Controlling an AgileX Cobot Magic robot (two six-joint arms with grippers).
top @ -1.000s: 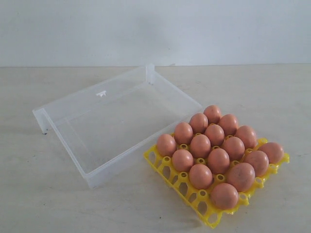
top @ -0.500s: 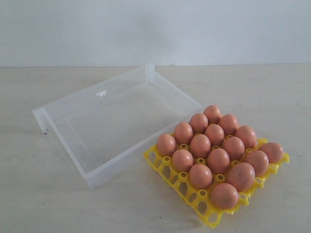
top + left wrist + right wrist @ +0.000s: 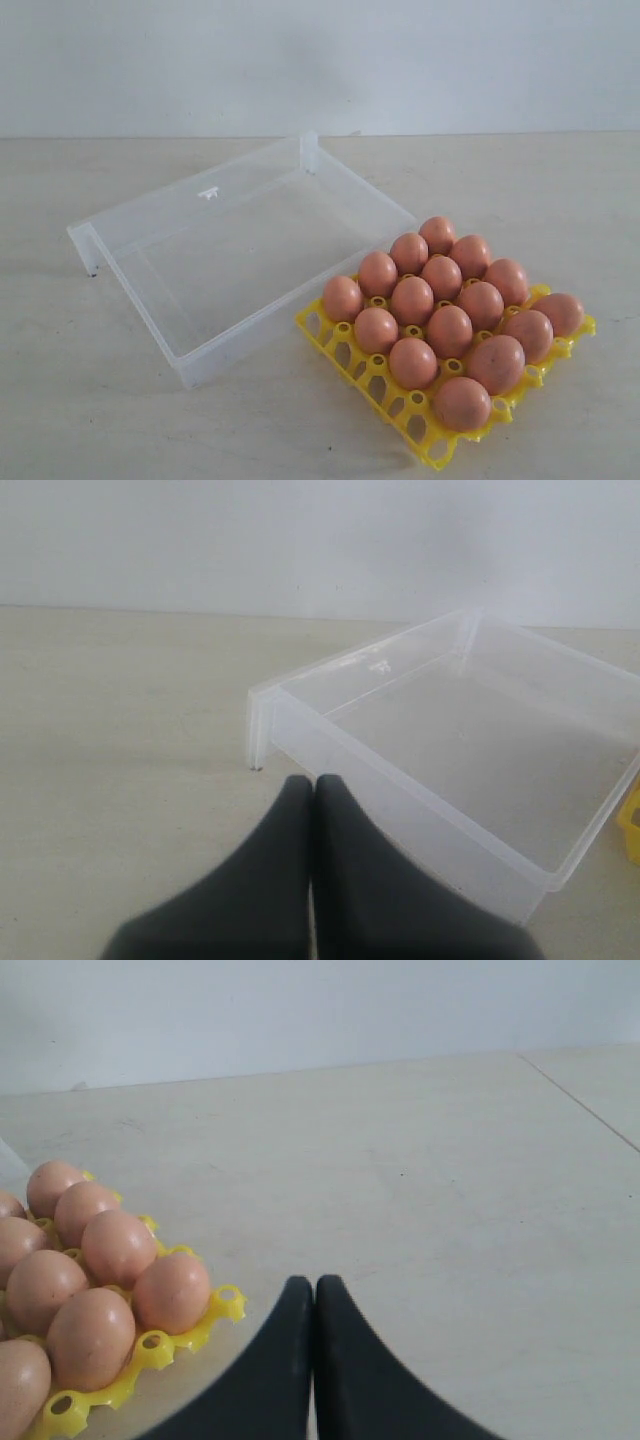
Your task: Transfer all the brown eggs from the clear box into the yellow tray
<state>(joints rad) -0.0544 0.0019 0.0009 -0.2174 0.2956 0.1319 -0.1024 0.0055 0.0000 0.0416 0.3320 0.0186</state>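
The brown eggs point(image 3: 449, 331) are sitting in the yellow tray point(image 3: 345, 345), one to a cup, packed in neat diagonal rows with yellow pegs poking up between them. They are looking smooth and oval, orange-brown to pinkish tan, the nearest ones a little larger in the exterior view. The tray is lying flat on the pale table point(image 3: 100, 420), its long edge touching or just beside the clear box point(image 3: 240, 260), which is resting at a slant to it with its floor bare.

From the right wrist camera I am seeing the right gripper point(image 3: 315, 1285) with its two dark fingers pressed together on nothing. The eggs point(image 3: 118, 1248) and a corner of the tray point(image 3: 225, 1305) are lying off to one side of the tips, near but apart.

On the left wrist camera the left gripper point(image 3: 314, 785) is likewise closed, tips meeting, gripping nothing. The box point(image 3: 400, 800) is lying just past them, its near wall close to the fingertips. Neither gripper is showing in the exterior view.
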